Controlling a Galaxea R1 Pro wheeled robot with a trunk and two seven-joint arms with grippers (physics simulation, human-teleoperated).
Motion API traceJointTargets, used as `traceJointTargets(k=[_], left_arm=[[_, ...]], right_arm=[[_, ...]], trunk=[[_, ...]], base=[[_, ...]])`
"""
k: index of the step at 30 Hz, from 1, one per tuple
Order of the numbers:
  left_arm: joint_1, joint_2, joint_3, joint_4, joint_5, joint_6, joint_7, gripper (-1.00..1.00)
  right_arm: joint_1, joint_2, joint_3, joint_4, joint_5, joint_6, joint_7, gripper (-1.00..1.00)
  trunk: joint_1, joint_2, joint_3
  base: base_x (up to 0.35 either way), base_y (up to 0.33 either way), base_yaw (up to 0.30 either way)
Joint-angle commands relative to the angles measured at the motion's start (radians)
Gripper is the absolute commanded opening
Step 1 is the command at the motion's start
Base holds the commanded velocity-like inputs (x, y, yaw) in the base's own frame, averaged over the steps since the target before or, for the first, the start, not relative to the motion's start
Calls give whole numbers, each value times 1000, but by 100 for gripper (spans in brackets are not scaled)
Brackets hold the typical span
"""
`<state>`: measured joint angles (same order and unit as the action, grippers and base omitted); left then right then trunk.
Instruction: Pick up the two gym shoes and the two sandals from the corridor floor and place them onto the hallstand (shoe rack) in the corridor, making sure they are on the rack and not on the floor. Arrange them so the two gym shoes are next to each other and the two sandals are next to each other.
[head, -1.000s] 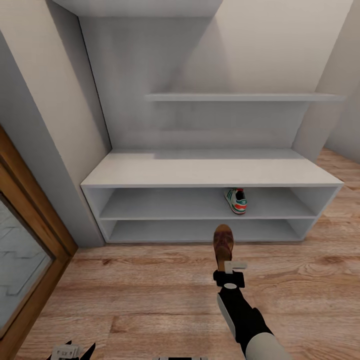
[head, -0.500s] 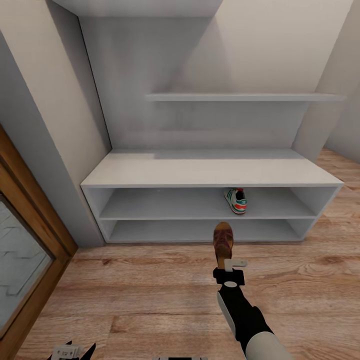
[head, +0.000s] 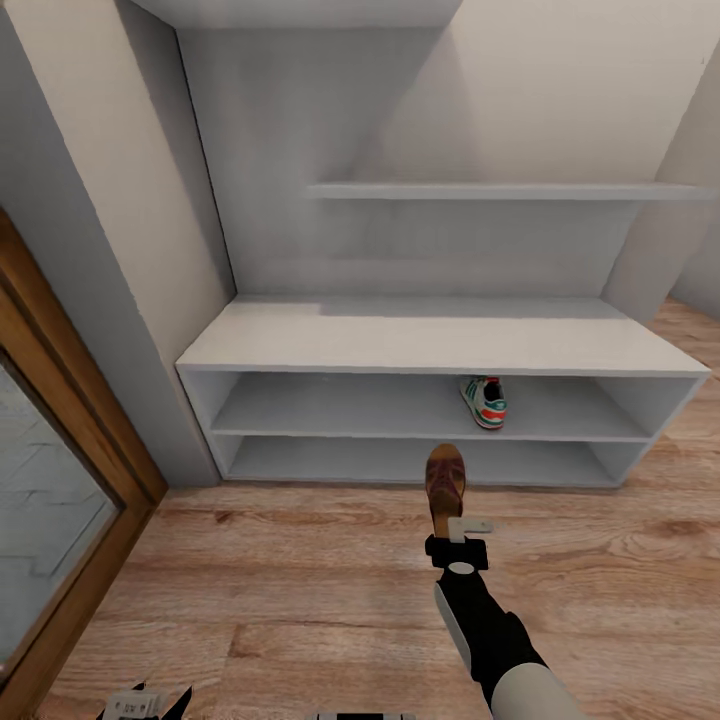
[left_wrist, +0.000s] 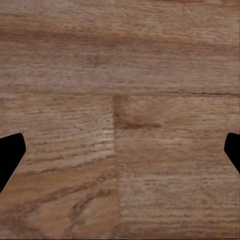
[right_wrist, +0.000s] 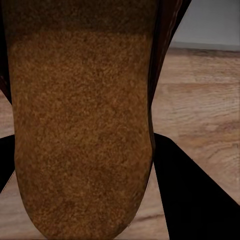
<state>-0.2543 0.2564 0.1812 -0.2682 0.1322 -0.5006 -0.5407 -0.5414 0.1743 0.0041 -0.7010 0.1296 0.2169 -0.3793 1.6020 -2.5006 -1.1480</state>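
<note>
Your left gripper hangs low at your left side above bare corridor floor. Its two dark fingertips sit wide apart with only planks between them, so it is spread and holds nothing.

Your right gripper is clamped on one sandal at its heel end. The toe points forward toward the hallstand, and the sandal hangs above the floor just short of the lower shelf opening. In the right wrist view the tan insole lies between the fingers. Treat the sandal as light and fairly stiff along its sole, with looser straps. The heel grip leaves the long toe end unsupported, so expect it to droop or pivot; a hold nearer mid-sole would likely be steadier.

One gym shoe rests on the upper shelf, right of centre. Keep the sandal well apart from it.
</note>
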Motion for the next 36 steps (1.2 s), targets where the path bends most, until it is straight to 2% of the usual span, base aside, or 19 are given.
traceJointTargets(k=[1, 12, 14, 15, 16, 19, 21, 30, 36], left_arm=[[-1, 0, 1, 3, 10, 2, -10, 100], [-3, -3, -4, -3, 4, 2, -12, 100], [-5, -5, -4, -5, 2, 3, -34, 100], [-8, -7, -5, -5, 0, 7, -65, 100], [-15, -9, -3, -5, 1, 16, -153, 100], [-19, -11, 3, -5, 7, 23, -240, 100], [-19, -11, 4, -5, 8, 24, -256, 100], [-20, -18, 1, -6, 5, 26, -270, 100], [-20, -28, 3, -5, 3, 26, -268, 100]], right_arm=[[0, 0, 1, -2, 9, 9, -3, -100], [0, 0, 1, -1, 9, 9, -3, -100], [0, 0, 1, 0, 9, 9, -3, -100], [0, 0, 1, 0, 9, 9, -3, -100], [0, 0, 1, 2, 8, 9, -3, -100], [0, 0, 1, 3, 8, 9, -3, -100], [0, 0, 1, 4, 9, 9, -3, -100], [0, 0, 1, 4, 9, 9, -3, -100], [0, 0, 1, 4, 8, 9, -3, -100]], trunk=[[0, 0, -2], [0, 0, -14], [0, 0, -16], [0, 0, -17], [0, 0, -18], [0, 0, -22], [0, 0, -24], [0, 0, -34], [0, 0, -40]], base=[[0, 0, 179], [0, 0, 181], [0, 0, 182], [0, 0, 182], [0, 0, 182], [0, 0, 182], [0, 0, 182], [9, 1, 182], [198, 164, 161]])
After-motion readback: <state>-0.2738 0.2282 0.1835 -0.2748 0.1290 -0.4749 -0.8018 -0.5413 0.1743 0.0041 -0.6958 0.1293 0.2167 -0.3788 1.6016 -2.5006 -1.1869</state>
